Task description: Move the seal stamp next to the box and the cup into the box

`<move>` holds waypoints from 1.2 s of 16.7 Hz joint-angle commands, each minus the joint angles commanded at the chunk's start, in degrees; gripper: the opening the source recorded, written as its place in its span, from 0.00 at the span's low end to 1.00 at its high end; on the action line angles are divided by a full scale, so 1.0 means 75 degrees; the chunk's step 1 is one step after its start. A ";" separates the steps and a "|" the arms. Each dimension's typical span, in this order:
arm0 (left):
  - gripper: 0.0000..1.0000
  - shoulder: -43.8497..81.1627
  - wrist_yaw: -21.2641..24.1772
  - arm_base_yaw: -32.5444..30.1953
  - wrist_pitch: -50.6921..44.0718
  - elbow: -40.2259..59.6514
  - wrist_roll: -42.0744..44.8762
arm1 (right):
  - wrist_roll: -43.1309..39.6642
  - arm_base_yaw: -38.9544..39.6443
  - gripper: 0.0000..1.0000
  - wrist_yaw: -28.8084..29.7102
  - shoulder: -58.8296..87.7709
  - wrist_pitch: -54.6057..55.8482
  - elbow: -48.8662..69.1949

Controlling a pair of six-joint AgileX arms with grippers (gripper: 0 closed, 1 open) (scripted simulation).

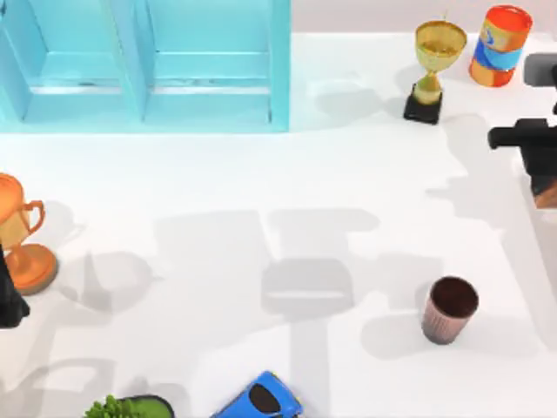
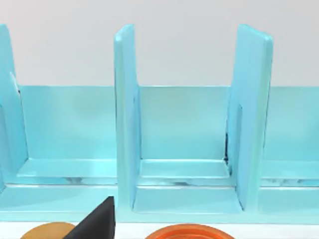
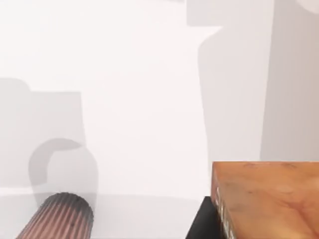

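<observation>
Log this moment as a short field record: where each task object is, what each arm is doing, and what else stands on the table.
box: light blue box, far left of table, open compartments
cup: cup, upright on the table, near right, outside the box
seal stamp: seal stamp, lifted in the right gripper
right gripper: right gripper, at the right edge
left gripper: left gripper, at the left edge by the orange trophy
other items: gold trophy, can, blue toy car, green plant

Ribbed coppery cup (image 1: 449, 310), glossy box (image 1: 144, 65)
</observation>
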 joint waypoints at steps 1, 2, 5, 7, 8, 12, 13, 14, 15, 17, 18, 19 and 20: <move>1.00 0.0000 0.0000 0.0000 0.0000 0.0000 0.0000 | 0.0000 0.0000 0.00 0.0000 0.0000 0.0000 0.0000; 1.00 0.0000 0.0000 0.0000 0.0000 0.0000 0.0000 | 0.0000 0.0000 0.00 0.0000 0.0000 0.0000 0.0000; 1.00 0.0000 0.0000 0.0000 0.0000 0.0000 0.0000 | 0.0018 0.0027 0.00 0.0018 0.0046 0.0024 -0.0015; 1.00 0.0000 0.0000 0.0000 0.0000 0.0000 0.0000 | 0.0018 0.0024 0.00 0.0016 0.0082 0.0185 -0.0137; 1.00 0.0000 0.0000 0.0000 0.0000 0.0000 0.0000 | 0.0018 0.0022 0.00 0.0015 0.0104 0.0271 -0.0199; 1.00 0.0000 0.0000 0.0000 0.0000 0.0000 0.0000 | 0.0013 0.0020 0.00 0.0015 0.0186 0.0613 -0.0446; 1.00 0.0000 0.0000 0.0000 0.0000 0.0000 0.0000 | 0.0011 0.0020 0.00 0.0014 0.0206 0.0699 -0.0508; 1.00 0.0000 0.0000 0.0000 0.0000 0.0000 0.0000 | 0.0011 0.0019 0.00 0.0013 0.0227 0.0784 -0.0570; 1.00 0.0000 0.0000 0.0000 0.0000 0.0000 0.0000 | 0.0011 0.0017 0.00 0.0011 0.0248 0.0869 -0.0633; 1.00 0.0000 0.0000 0.0000 0.0000 0.0000 0.0000 | 0.0013 0.0012 0.00 0.0011 0.0295 0.1035 -0.0762; 1.00 0.0000 0.0000 0.0000 0.0000 0.0000 0.0000 | 0.0012 0.0011 0.00 0.0011 0.0315 0.1120 -0.0824; 1.00 0.0000 0.0000 0.0000 0.0000 0.0000 0.0000 | 0.0011 0.0010 0.00 0.0011 0.0336 0.1206 -0.0886; 1.00 0.0000 0.0000 0.0000 0.0000 0.0000 0.0000 | 0.0010 0.0010 0.00 0.0010 0.0357 0.1291 -0.0948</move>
